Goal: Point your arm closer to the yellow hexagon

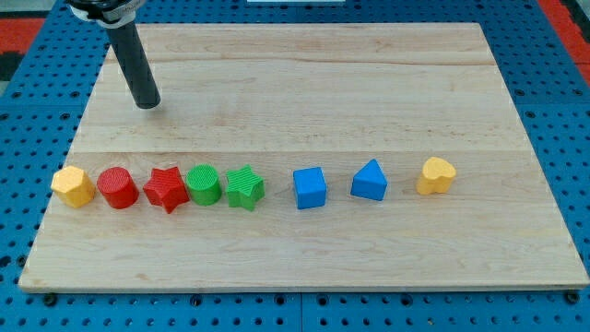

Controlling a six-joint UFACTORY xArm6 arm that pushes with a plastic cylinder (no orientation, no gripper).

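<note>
The yellow hexagon sits at the left end of a row of blocks on the wooden board. My tip is at the view's upper left, above and to the right of the yellow hexagon, well apart from it. Rightward along the row are a red cylinder, a red star, a green cylinder, a green star, a blue cube, a blue triangular block and a yellow heart-shaped block.
The board lies on a blue pegboard table. Its left edge runs close to the yellow hexagon. The arm's rod enters from the view's top left.
</note>
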